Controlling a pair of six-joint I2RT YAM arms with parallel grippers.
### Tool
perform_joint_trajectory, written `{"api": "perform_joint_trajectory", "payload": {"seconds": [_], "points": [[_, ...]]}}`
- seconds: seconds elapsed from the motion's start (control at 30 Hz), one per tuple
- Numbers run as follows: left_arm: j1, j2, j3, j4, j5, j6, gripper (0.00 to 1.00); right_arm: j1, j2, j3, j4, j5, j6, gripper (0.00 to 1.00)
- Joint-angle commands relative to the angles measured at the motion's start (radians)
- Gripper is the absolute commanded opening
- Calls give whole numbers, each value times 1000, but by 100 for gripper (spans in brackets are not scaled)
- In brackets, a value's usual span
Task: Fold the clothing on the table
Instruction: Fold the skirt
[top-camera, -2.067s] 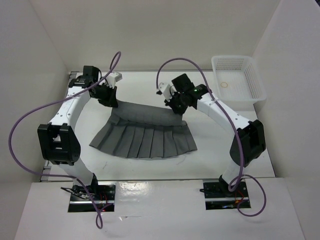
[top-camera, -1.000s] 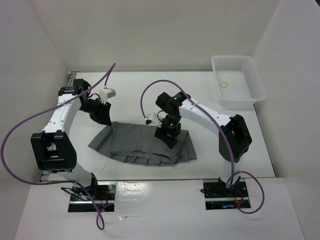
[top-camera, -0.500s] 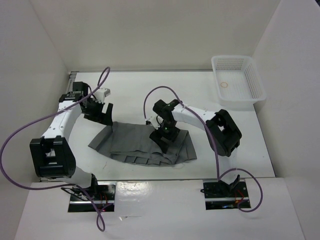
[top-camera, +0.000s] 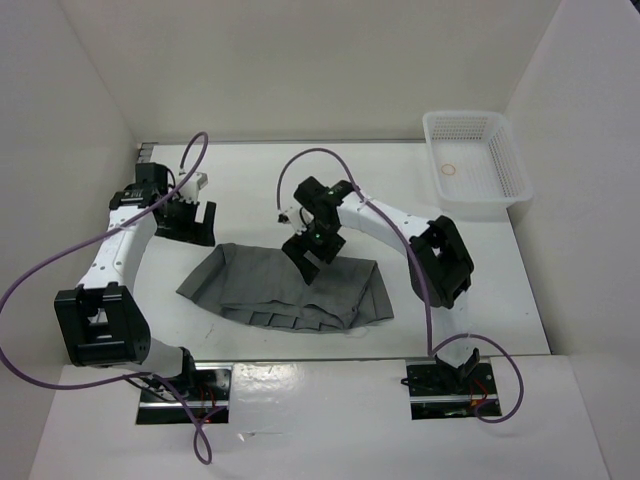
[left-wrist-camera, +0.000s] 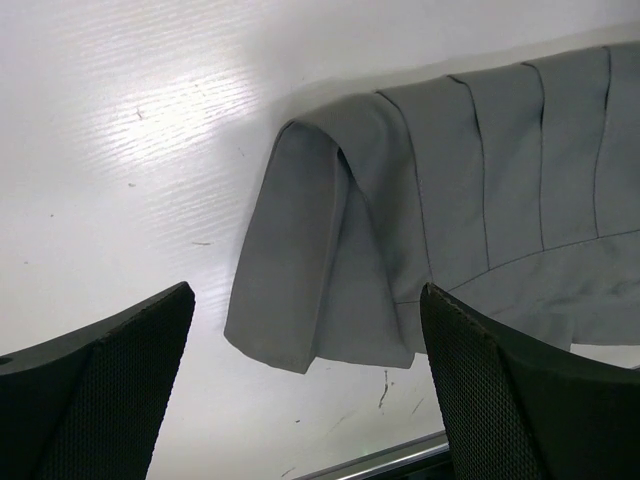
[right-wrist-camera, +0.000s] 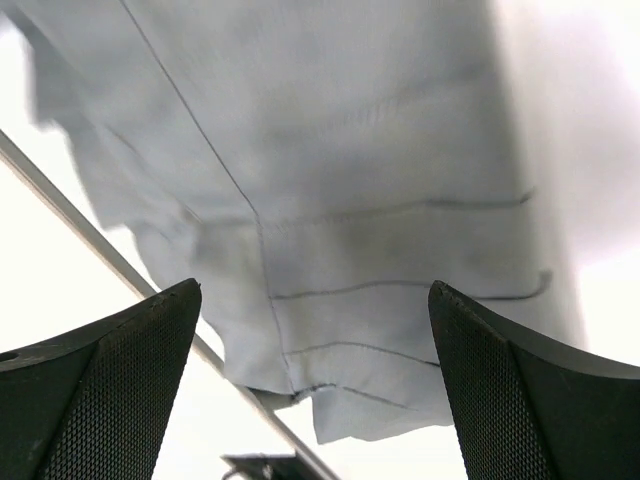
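Note:
The clothing, a grey pleated skirt, lies folded over on itself in the middle of the white table, with pleat ends showing along its near edge. My left gripper hovers open just past the skirt's far left corner. In the left wrist view that rounded fold corner lies ahead of the gripper, untouched. My right gripper hangs open above the skirt's far edge. In the right wrist view the stitched cloth spreads below the gripper, with nothing between the fingers.
A white mesh basket stands at the far right corner with a small ring inside. Purple cables loop over both arms. The table's metal rail runs along its near edge.
Both grippers have opened and let go of the skirt, and have moved lower and toward the near side. The skirt's far half now lies folded over its near half.

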Motion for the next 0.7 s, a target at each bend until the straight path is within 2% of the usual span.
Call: {"api": "perform_joint_trajectory", "payload": {"seconds": [0.0,0.43,0.67], "points": [[8,-30,-15,4,-17,-20,99,13,-5,115,-30,16,75,98],[8,-48,-6,-15,-77,-63,99,71,73,40,79,66,189,98],[8,-57,-15,-6,-110,-81,99,71,125,-69,200,198,268,98]]}}
